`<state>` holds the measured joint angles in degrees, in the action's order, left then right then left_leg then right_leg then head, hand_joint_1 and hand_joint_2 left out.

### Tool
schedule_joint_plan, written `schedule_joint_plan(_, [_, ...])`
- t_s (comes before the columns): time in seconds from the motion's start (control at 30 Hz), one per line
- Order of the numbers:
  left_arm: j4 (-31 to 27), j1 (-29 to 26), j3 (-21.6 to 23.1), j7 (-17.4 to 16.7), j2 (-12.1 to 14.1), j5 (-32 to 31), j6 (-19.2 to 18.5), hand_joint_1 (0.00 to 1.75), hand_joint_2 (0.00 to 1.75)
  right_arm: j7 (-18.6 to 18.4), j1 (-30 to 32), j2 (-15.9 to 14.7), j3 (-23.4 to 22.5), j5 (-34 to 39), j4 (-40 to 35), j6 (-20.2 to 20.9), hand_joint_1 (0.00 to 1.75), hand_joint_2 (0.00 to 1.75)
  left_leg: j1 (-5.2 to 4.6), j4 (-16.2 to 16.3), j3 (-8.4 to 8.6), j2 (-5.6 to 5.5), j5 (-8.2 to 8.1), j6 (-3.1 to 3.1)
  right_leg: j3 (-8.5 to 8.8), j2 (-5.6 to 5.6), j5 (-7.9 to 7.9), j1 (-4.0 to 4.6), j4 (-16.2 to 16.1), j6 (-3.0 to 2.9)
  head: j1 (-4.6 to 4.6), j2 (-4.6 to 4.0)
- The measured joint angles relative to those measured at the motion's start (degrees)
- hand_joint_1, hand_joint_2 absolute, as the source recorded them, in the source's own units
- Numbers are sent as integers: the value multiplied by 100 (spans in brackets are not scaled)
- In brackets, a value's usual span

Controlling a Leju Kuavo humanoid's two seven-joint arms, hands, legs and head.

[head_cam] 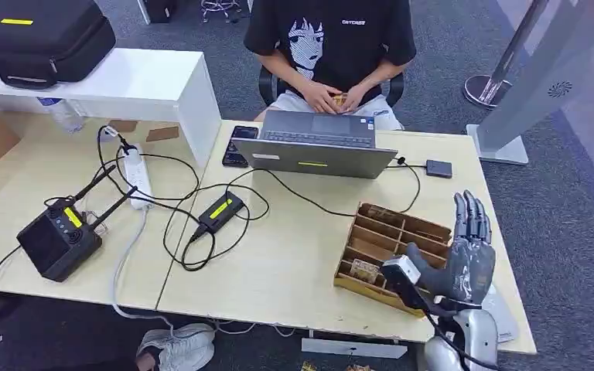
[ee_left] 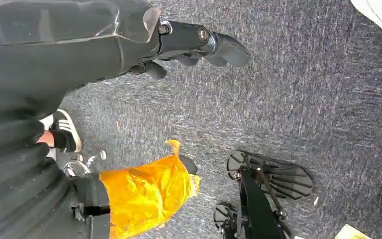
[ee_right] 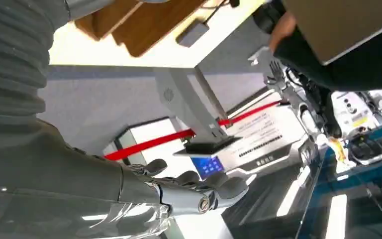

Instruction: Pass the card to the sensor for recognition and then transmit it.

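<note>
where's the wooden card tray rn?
Head view: the wooden card tray sits on the table's near right, just in front of the laptop, beside the raised right hand.

A card [head_cam: 364,269] lies in the near row of the slotted wooden tray [head_cam: 390,232], just left of my right hand's thumb and below my raised fingers [head_cam: 470,214]. It looks pale with a patterned face, too small to read. The tray sits on the pale surface [head_cam: 278,255], tan, split into narrow compartments by thin dividers.
</note>
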<state>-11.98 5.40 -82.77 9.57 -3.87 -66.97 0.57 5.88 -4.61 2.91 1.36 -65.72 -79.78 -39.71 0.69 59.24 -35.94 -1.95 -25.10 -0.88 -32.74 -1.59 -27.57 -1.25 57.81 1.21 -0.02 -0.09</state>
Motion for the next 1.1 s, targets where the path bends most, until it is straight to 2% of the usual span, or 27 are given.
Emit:
schedule_joint_plan(0.2, [0, 20, 22, 7, 4, -161, -57, 0, 175, -616, -748, -109, 1000, -11, 740, 537, 0, 175, 1, 0, 2, 7, 3, -1, -6, -10, 3, 0, 1, -1, 0, 0])
schedule_joint_plan(0.4, [0, 26, 79, 7, 13, -254, -109, 0, 175, -697, -1484, -120, 1542, 120, 1723, 620, 0, 175, 0, 1, 2, 5, 5, -4, -6, -9, 5, -1, 1, -2, 0, 0])
schedule_joint_plan(0.8, [0, 29, 155, 22, 48, -286, -140, 0, 175, -808, -2057, -170, 1859, 175, 2745, 610, 0, 175, 1, 1, -1, 3, 4, -4, -10, -8, 3, 0, 1, -2, 0, 0])
schedule_joint_plan(1.1, [0, 27, 155, 22, 55, -269, -138, 0, 175, -845, -2092, -310, 1879, 304, 2957, 454, 0, 175, 0, 1, -1, 3, 4, -3, -10, -8, 3, -1, 0, -2, 2, 0])
